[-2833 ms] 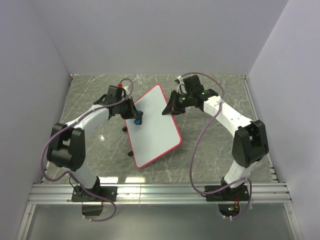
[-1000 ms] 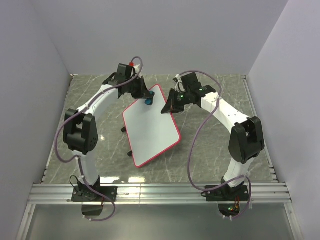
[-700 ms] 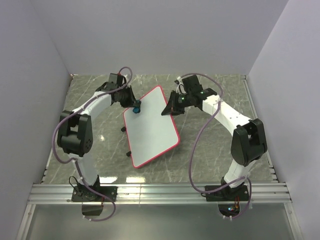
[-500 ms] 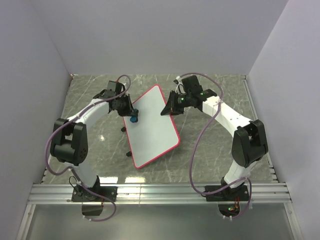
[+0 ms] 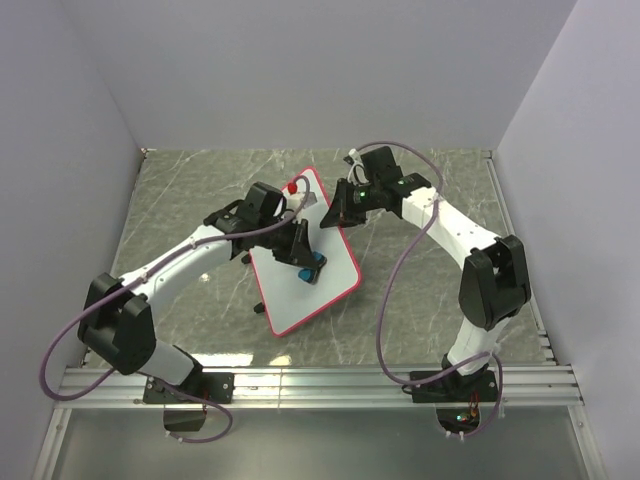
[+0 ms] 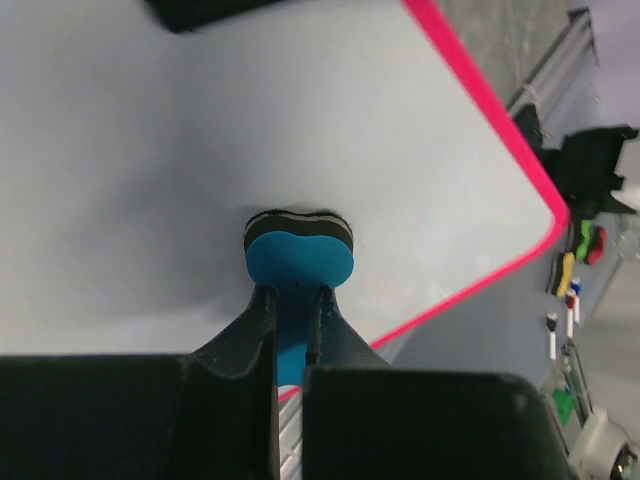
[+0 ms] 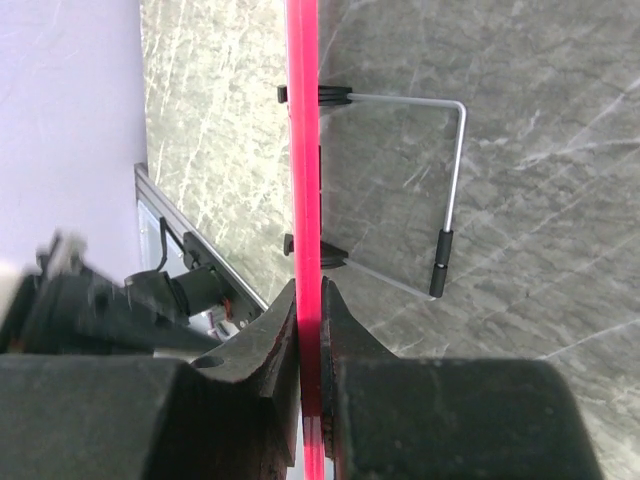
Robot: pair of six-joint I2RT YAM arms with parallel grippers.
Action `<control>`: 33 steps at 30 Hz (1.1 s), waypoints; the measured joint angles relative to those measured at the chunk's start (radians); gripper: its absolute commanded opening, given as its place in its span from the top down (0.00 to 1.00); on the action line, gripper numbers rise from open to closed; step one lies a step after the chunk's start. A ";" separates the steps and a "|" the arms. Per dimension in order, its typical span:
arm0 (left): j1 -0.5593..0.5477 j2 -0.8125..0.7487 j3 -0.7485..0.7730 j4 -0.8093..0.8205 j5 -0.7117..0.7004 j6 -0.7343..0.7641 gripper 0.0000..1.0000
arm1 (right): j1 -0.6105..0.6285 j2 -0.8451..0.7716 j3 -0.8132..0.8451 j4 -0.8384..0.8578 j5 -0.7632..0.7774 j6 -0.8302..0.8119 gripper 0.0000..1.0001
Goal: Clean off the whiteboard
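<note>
Under the whiteboard point(image 5: 290, 305) the grey marbled surface point(image 5: 190, 190) spreads out on all sides, and the board sits on it at a slant, one rounded corner pointing to the far side and its long red-pink rim running back toward the arms. Its white face shows no marks that I can make out, either from above or in the left wrist view point(image 6: 200, 130).

Over the board's left rim reaches the left arm, its left claw point(image 5: 305, 262) closed tight on the stem of a small blue eraser point(image 5: 313, 268), whose dark felt side is pressed flat to the face point(image 6: 298, 255). Half a second ago that eraser sat at the board's left edge; now it lies near the middle of the face. That is one long stroke to the middle of the board, so the wiping is well along, and judging by the blank face little or nothing is left to rub out.

At the board's far right edge the right claw point(image 5: 335, 215) pinches the rim between closed fingers point(image 7: 303, 150), as it did a second ago, steadying the board against the push of the eraser.

Behind the board, seen from the right wrist, a thin wire stand point(image 7: 455, 170) with black tips props it up
</note>
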 measured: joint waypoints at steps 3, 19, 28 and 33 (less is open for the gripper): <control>-0.014 -0.005 0.000 0.000 0.014 0.000 1.00 | 0.001 0.009 0.014 -0.008 -0.005 -0.010 1.00; 0.148 -0.010 -0.185 -0.071 -0.344 -0.083 1.00 | 0.002 -0.036 -0.047 0.012 -0.005 -0.018 1.00; 0.203 0.056 -0.207 -0.097 -0.499 -0.154 1.00 | 0.001 -0.042 -0.053 0.019 -0.009 -0.017 1.00; 0.211 -0.006 -0.186 -0.159 -0.564 -0.164 1.00 | 0.003 -0.042 -0.052 0.018 -0.015 -0.017 1.00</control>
